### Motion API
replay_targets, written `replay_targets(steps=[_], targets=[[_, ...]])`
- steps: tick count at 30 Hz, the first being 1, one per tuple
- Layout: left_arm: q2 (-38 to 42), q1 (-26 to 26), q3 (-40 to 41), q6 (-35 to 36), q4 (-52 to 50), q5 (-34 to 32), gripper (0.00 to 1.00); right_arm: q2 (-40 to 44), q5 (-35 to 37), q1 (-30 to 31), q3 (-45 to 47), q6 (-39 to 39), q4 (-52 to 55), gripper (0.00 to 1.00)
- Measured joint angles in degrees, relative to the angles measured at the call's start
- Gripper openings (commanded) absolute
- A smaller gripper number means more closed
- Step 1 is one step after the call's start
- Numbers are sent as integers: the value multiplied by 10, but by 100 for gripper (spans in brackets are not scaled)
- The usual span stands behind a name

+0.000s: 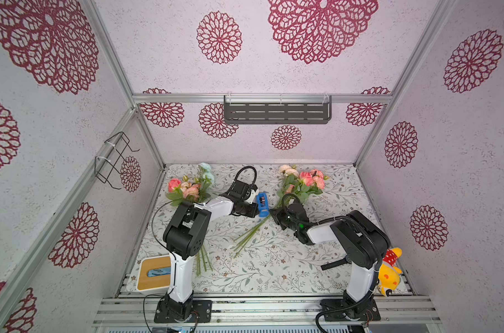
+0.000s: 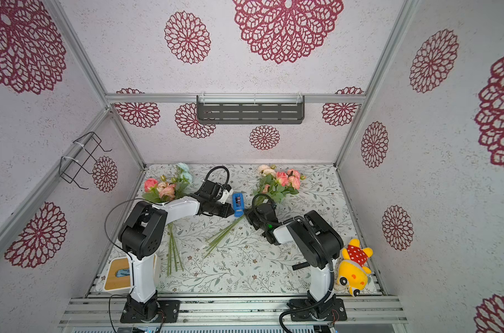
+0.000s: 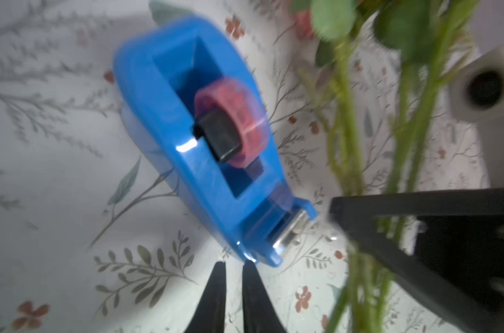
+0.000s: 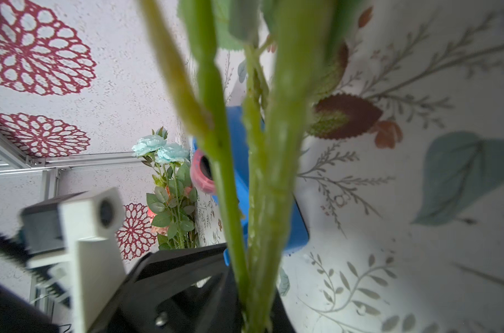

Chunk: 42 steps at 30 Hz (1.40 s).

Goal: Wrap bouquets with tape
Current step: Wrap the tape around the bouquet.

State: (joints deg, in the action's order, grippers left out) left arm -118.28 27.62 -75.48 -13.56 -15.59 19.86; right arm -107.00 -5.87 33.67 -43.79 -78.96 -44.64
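Left pincer (image 3: 233, 288) almost clenched, just off the cutter end of the small blue plastic boat-shaped tape dispenser (image 3: 204, 138), which sits mid floral-print desk (image 1: 288, 268). View is blurry, so I can't tell if a tape end is pinched. Right pincer (image 1: 273, 214) is clamped on the green stems (image 4: 256, 201) of the pink-and-peach artificial bouquet (image 1: 299, 184). Suggest pulling the tape straight and low onto the stems beside that grip. No legible brand or text.
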Motion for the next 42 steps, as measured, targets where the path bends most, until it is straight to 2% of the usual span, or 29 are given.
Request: replay_targets(steps=[16,23,36,42], targets=[[-22,42,-43,-4,-22,-13,19,6,-34,-26,-7,40,18,0],[-22,41,-34,-7,-11,1,22,6,-66,-53,-5,67,12,0],[-50,47,-92,-15,-10,43,27,8,-100,-71,-7,96,21,0],[-40,47,-65,-12,0,41,27,19,-109,-76,-12,96,27,0]])
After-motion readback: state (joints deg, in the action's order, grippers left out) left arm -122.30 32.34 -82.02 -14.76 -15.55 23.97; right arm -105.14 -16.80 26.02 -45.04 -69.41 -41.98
